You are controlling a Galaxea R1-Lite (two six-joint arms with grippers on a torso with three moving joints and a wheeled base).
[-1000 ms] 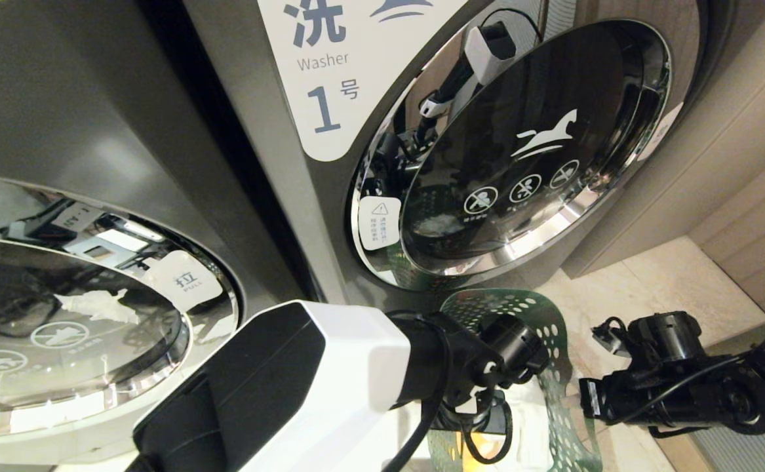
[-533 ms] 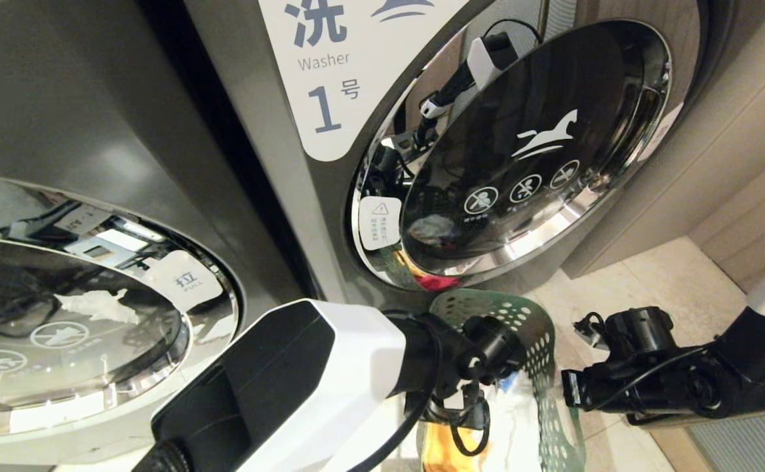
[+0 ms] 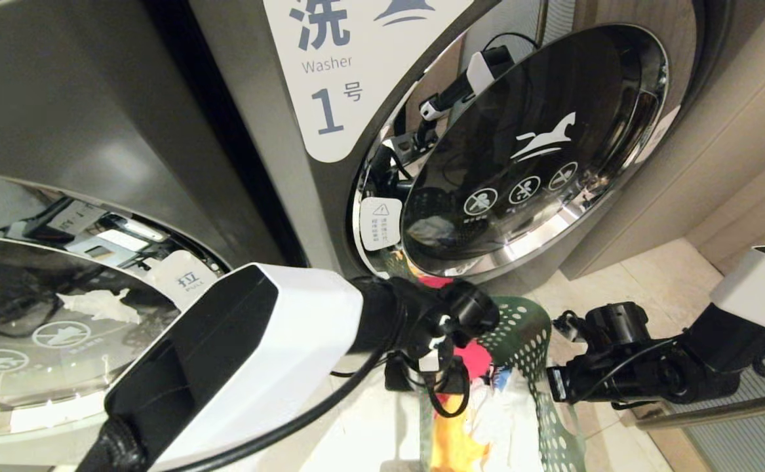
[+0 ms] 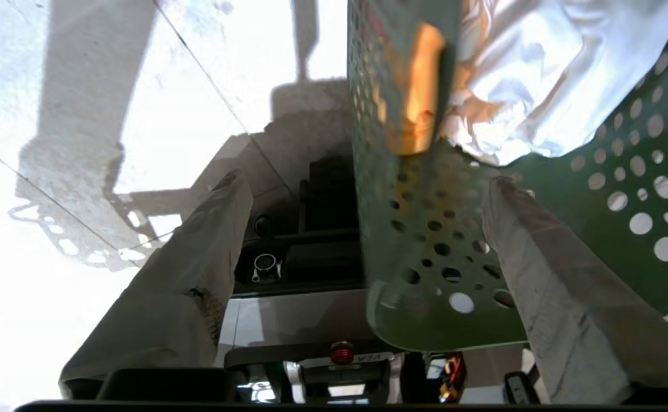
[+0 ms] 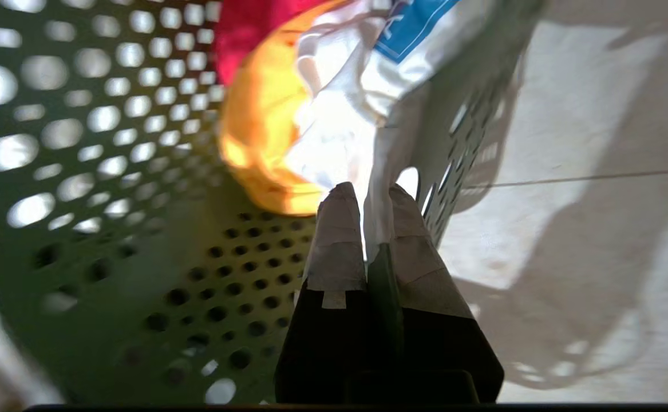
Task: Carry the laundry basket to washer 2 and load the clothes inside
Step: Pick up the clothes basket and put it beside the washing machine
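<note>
- The left gripper point(image 4: 362, 274) sits closest, its taped fingers point(image 4: 196, 269) spread wide on either side of the laundry basket point(image 4: 625, 189) wall. The jaws straddle the perforated plastic without pinching it, so this arm bears none of the basket's weight; I judge the hold on this side is given up, perhaps to free the arm for the washer door.
- The right gripper point(image 5: 365, 229) is pinched tight on the opposite rim of the basket, the thin green wall sandwiched between its two pads. That single clamp is still on the basket, which rests on the floor point(image 5: 585, 114).
- The clothes point(image 5: 311, 114) lie bunched in the basket: a yellow-orange piece, a white one with a blue patch, and red-pink behind. They have slid toward one end.
- Farther off in the head view, the basket point(image 3: 526, 328) stands on the floor just below the closed chrome-rimmed door point(image 3: 520, 151) of the washer labelled "1" point(image 3: 356, 78).
- Another washer point(image 3: 61, 314) stands to the left, door shut, its number unreadable; probably the target.
</note>
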